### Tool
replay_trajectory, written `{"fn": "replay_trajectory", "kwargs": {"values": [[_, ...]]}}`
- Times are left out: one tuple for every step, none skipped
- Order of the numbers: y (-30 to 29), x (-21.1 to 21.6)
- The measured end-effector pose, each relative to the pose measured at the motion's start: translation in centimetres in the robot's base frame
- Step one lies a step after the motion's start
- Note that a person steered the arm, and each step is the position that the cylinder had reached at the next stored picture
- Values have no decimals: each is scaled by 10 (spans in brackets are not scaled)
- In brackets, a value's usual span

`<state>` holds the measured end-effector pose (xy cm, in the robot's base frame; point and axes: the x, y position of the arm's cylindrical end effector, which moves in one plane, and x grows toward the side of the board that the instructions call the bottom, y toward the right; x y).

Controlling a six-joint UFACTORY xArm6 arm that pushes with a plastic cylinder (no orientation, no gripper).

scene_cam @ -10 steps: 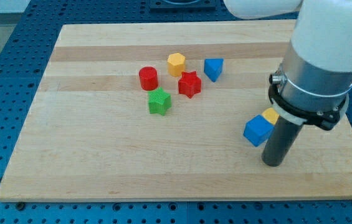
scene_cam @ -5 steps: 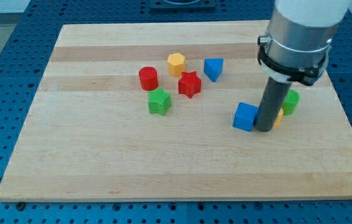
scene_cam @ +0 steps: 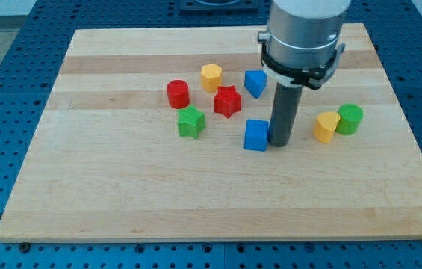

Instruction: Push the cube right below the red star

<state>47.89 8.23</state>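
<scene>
The blue cube (scene_cam: 255,135) lies on the wooden board (scene_cam: 121,194), below and a little to the right of the red star (scene_cam: 227,101). My tip (scene_cam: 278,143) stands against the cube's right side, touching it. The rod rises from there to the arm's grey and white body at the view's top.
A red cylinder (scene_cam: 178,94), a yellow hexagon block (scene_cam: 211,76), a blue wedge-like block (scene_cam: 255,82) and a green star (scene_cam: 191,122) lie around the red star. A yellow block (scene_cam: 326,126) and a green cylinder (scene_cam: 349,119) sit at the view's right.
My tip has moved left and up, pushing the blue cube leftward toward the red star. The yellow block and green cylinder, earlier hidden by the arm, now show at the right.
</scene>
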Motion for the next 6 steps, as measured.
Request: {"fn": "replay_trajectory", "kwargs": {"values": [[-7,0],[-15,0],[-19,0],[-23,0],[-13,1],[30,7]]}}
